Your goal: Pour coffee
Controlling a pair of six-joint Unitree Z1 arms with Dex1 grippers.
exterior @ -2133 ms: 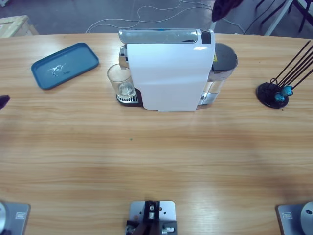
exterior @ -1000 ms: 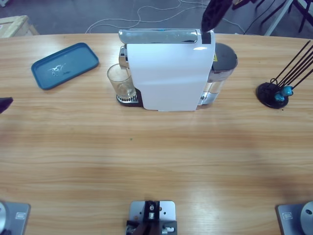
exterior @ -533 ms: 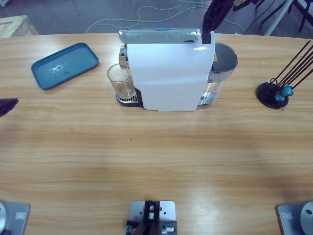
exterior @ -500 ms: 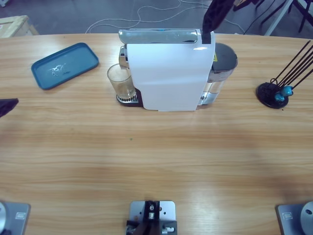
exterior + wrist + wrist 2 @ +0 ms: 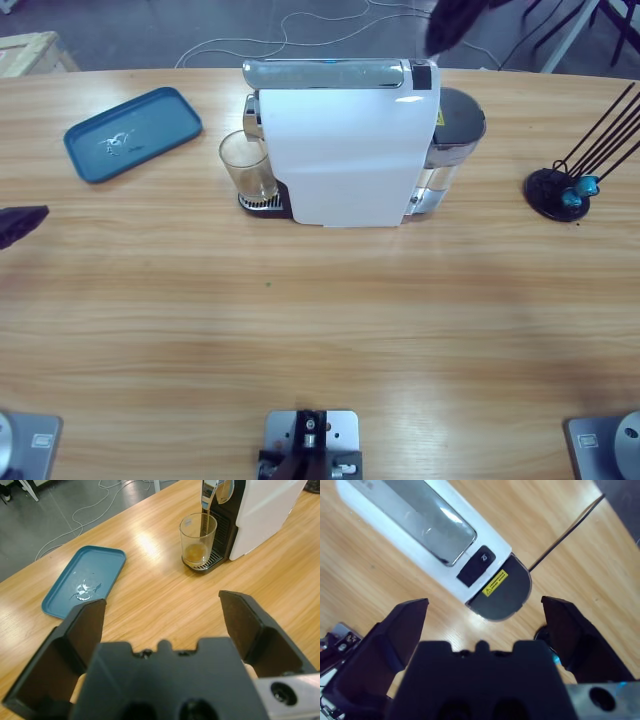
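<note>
**Brew running, both tools standing clear**

Wooden tabletop (image 5: 320, 320) carries the white coffee machine (image 5: 345, 150) near the far edge, side-on to the overhead camera. A clear glass (image 5: 198, 540) sits on the drip grate directly under the spout — placed there to catch the stream. In the left wrist view a thin brown stream falls into it, and the coffee (image 5: 195, 554) lies as a shallow dark layer at the bottom of the glass; judged early in the fill.

Left tool (image 5: 165, 625) — jaws spread wide, holding nothing — sits low over the tabletop, well apart from the glass and aimed toward it; probably waiting to take the glass once the stream stops. A teal tray (image 5: 133, 133) lies flat to the side of the glass, bare but for a wet smear, likely the set-down spot.

Right tool (image 5: 485, 625) — also wide, empty — looks down on the machine's top, with the black button (image 5: 476, 565) below it.

Capsule stand (image 5: 556, 192) sits at the far right, untouched.
</note>
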